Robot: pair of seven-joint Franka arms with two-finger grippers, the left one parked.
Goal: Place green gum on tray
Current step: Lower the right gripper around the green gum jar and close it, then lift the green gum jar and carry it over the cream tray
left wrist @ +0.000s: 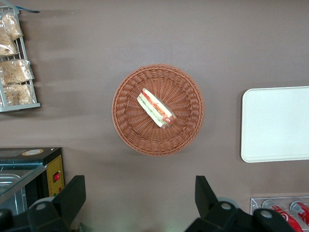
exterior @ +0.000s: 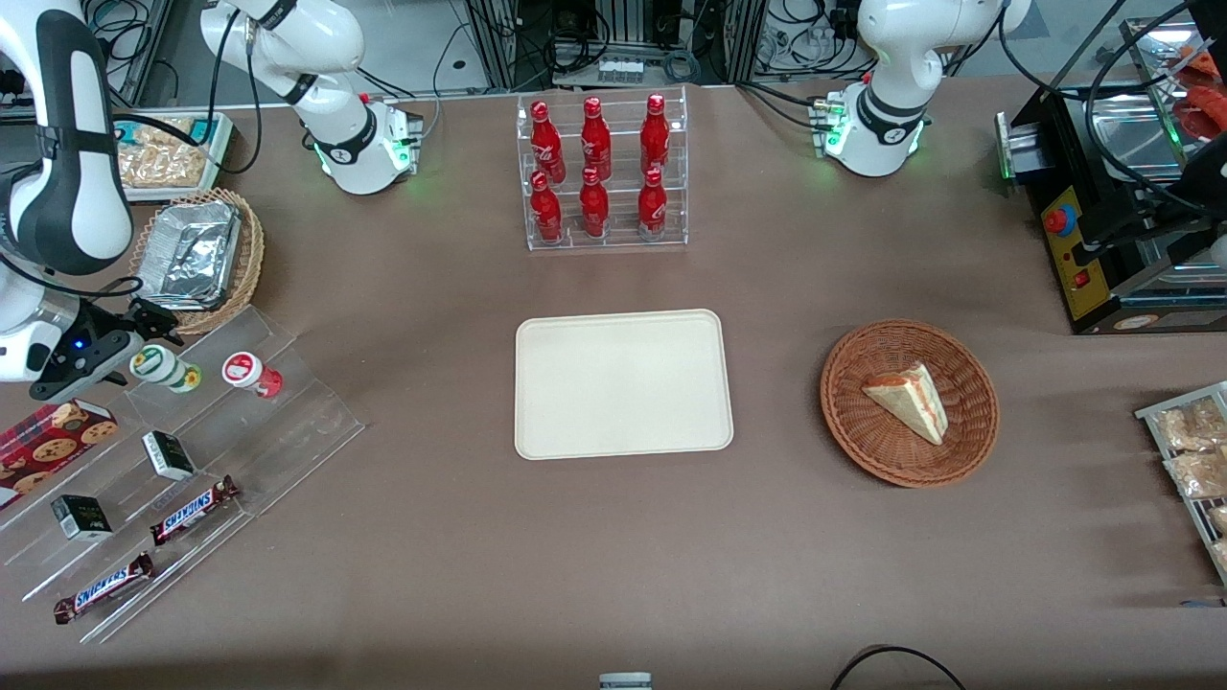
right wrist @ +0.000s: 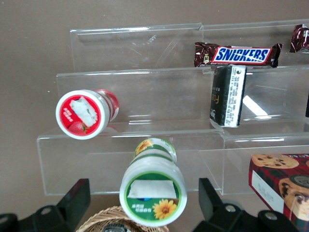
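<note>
1. You see the gripper [right wrist: 142,203] at the working arm's end of the desk [exterior: 613,556], its fingers [right wrist: 72,200] spread wide, well above the green gum [right wrist: 152,191], not touching it.
2. The green gum stands on the top step of the clear acrylic riser [exterior: 192,450], the red-lidded bottle [exterior: 251,373] just beside it at its 3 o'clock in the front view.
3. The tray [exterior: 623,383] lies mid-desk, well apart at the gum's 3 o'clock.

The arm [exterior: 57,144] has glossy white shells with black joint bands; its black gripper [exterior: 144,331] shows a blue light.
</note>
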